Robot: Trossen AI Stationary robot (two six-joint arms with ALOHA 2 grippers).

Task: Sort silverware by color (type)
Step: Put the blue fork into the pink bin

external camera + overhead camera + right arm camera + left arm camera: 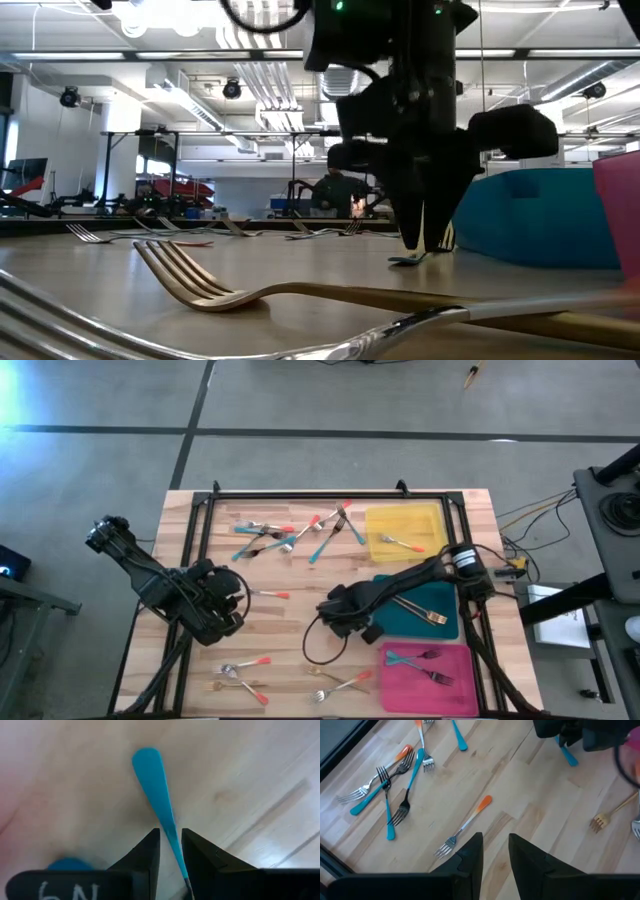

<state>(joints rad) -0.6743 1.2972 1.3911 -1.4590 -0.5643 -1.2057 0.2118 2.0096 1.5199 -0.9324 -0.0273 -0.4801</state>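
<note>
Three flat trays lay along the right edge of the surface [290, 575]. The yellow tray [404, 532], nearest the far right corner, held one fork with a red-orange handle [400, 542]. The teal tray [425, 610], midway down that edge, held two gold-toned utensils [424, 612]. The pink tray [428, 678], at the near right corner, held a teal-handled fork [412, 657] and one more fork [438, 678] whose handle colour could not be made out.

The rest of the silverware lay loose: a tangle of teal and red-orange forks [295, 532] along the far edge, one red-orange fork [270, 595] near the middle, and a few more [290, 680] by the near edge.

The right gripper [345, 622] reached from the right edge toward the middle, just off the teal tray's corner, pointing down at the surface. Its fingers [145, 855] were straddling the thin stem of a teal-handled utensil [152, 785], whose tip touched the wood.

The left gripper [225, 605] hung over the left half of the surface, fingers [470, 857] slightly spread and holding nothing, just beside the lone red-orange fork.
</note>
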